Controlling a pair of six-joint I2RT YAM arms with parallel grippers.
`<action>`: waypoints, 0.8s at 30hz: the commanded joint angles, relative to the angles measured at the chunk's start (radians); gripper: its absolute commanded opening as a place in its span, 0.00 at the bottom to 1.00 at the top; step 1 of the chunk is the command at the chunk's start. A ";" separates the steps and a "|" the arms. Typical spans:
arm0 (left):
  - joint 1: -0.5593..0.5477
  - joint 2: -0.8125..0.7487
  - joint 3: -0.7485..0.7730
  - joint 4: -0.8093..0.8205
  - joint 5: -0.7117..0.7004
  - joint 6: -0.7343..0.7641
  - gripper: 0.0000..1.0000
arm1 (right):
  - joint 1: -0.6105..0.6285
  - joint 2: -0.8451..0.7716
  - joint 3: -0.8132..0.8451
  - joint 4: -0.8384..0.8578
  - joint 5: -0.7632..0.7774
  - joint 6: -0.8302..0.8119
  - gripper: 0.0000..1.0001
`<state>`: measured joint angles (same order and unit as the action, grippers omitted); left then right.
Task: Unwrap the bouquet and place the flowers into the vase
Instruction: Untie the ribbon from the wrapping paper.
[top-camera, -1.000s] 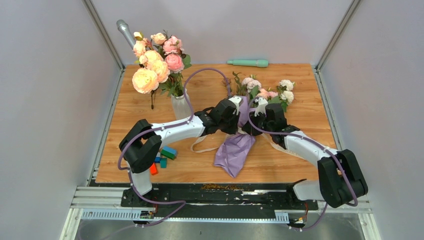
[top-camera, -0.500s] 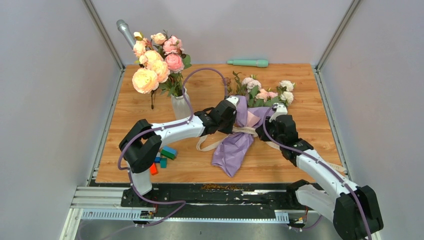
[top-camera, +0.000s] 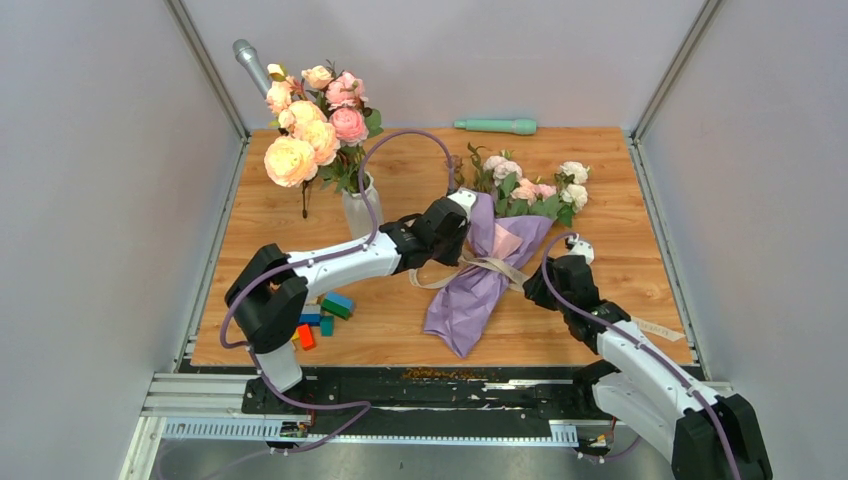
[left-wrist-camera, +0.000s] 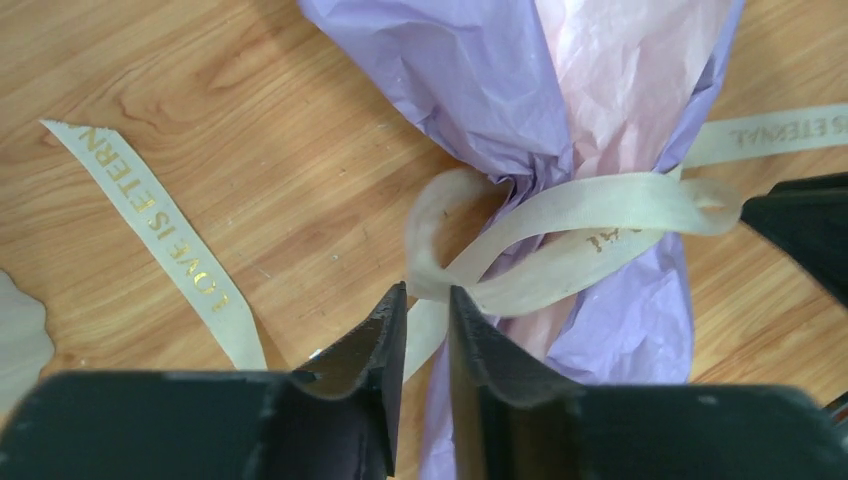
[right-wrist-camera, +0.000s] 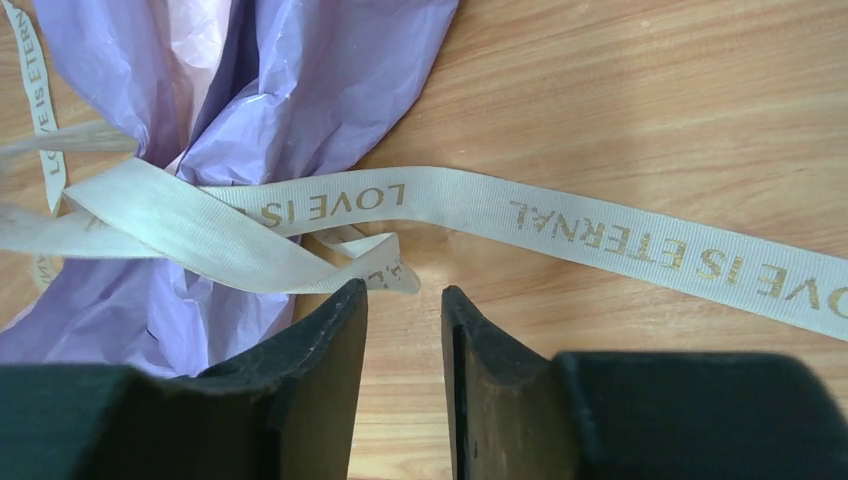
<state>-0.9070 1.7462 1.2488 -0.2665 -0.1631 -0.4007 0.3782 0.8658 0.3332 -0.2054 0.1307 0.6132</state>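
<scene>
Bouquet (top-camera: 480, 285): one, wrapped; vase (top-camera: 352, 215): one; left tool (left-wrist-camera: 427, 300), right tool (right-wrist-camera: 405, 295): two

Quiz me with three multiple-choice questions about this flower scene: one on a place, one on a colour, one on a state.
1. Where is the bouquet? A) lying on the table B) hanging in the air C) on the floor
2. What colour is the ribbon? A) red B) beige C) green
3. How is the right claw? A) clamped on paper B) clamped on a stem C) slightly open, empty
Answers: 1 A, it rests flat on the wood; 2 B, pale beige with gold lettering; 3 C, bare wood shows between its fingers.
</scene>
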 joint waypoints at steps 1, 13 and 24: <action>-0.006 -0.084 0.000 0.042 0.008 0.083 0.40 | 0.003 -0.027 0.067 -0.024 0.011 -0.043 0.41; -0.085 -0.054 0.057 0.088 0.156 0.319 0.58 | -0.003 0.022 0.209 -0.014 -0.108 -0.183 0.51; -0.120 0.042 0.051 0.194 0.092 0.399 0.58 | -0.064 0.019 0.163 0.014 -0.203 -0.149 0.48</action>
<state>-1.0290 1.7679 1.2732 -0.1490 -0.0391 -0.0471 0.3336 0.9062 0.5091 -0.2337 -0.0280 0.4587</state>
